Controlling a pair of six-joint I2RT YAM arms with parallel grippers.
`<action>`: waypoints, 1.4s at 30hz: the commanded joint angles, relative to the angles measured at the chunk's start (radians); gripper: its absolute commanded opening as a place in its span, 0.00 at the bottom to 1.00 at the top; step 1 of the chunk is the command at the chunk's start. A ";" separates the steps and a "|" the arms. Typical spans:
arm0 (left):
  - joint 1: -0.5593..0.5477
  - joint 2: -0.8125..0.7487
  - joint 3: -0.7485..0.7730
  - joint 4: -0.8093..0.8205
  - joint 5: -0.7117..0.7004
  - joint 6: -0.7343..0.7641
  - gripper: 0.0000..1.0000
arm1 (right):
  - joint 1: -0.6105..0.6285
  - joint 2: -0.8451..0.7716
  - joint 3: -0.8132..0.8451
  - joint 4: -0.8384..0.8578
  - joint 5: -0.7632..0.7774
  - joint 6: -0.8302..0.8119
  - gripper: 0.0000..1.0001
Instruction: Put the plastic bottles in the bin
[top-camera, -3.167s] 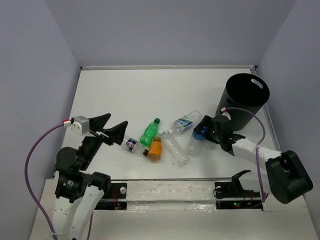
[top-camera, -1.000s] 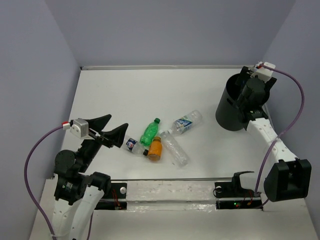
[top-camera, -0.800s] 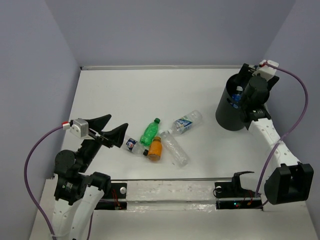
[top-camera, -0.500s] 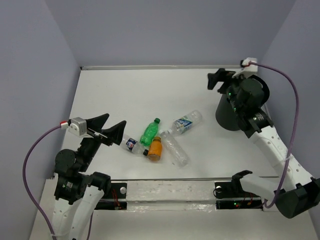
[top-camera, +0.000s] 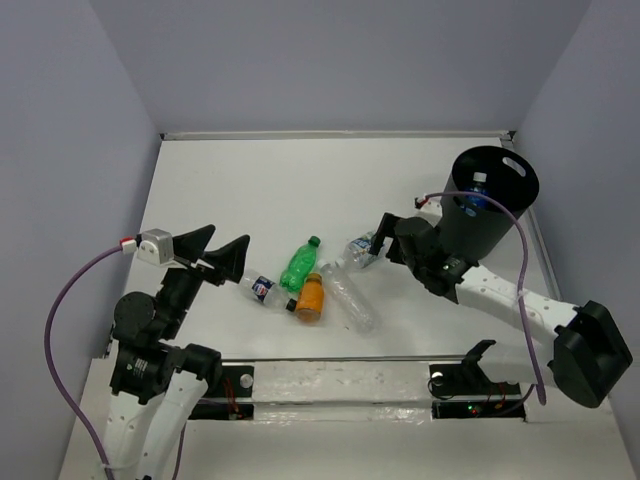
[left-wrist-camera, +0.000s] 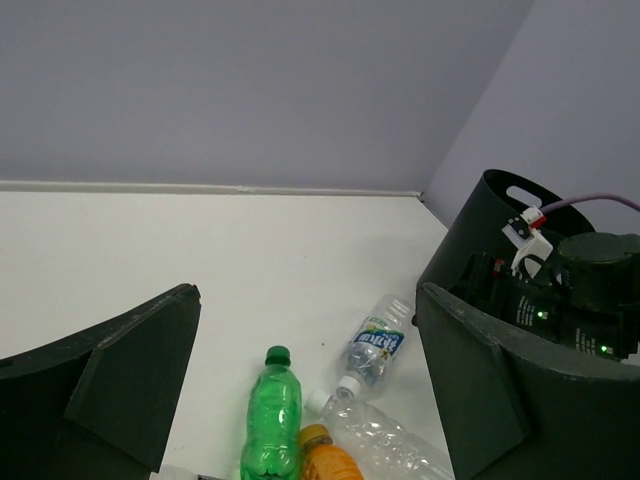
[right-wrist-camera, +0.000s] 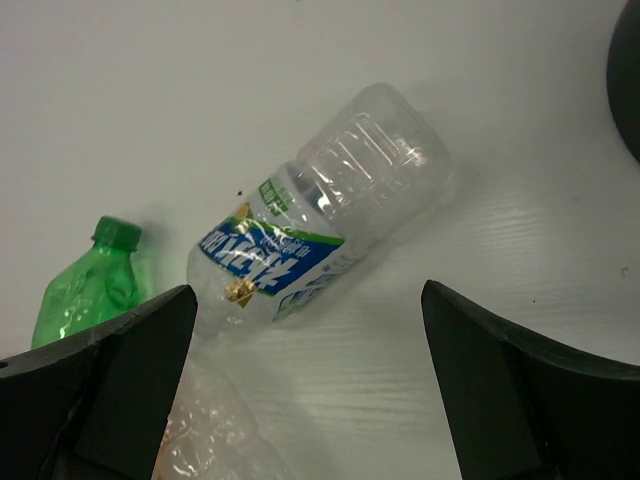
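The right gripper (right-wrist-camera: 308, 300) stood spread wide and empty, one finger on either side of the blue-labelled clear bottle (right-wrist-camera: 320, 225) without touching it. Half a second before, that arm had been up at the bin (top-camera: 482, 228); now it had swung down low over the table (top-camera: 250, 180). A white-capped bottle (top-camera: 477, 190) lay inside the bin, where earlier that gripper had carried one.

The blue-labelled bottle lay on its side, cap end close to the crumpled clear bottle (top-camera: 350, 296), with the green bottle (top-camera: 299, 263) just beyond. White tabletop showed between it and the bin, which stood near the right wall.

The left gripper (top-camera: 225, 243), also wide and holding nothing, hovered much as before, near the small red-white-blue bottle (top-camera: 264, 290) beside the orange bottle (top-camera: 310, 297). The cluster sat well apart from every wall.
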 joint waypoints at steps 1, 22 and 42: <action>-0.002 -0.003 0.022 0.029 0.026 0.009 0.99 | 0.005 0.092 0.076 0.085 0.199 0.103 1.00; -0.014 -0.027 0.019 0.020 0.069 0.003 0.99 | -0.042 0.578 0.382 -0.015 0.300 0.207 1.00; -0.021 -0.024 0.019 0.017 0.065 0.003 0.99 | -0.074 0.683 0.553 -0.023 0.329 0.003 0.59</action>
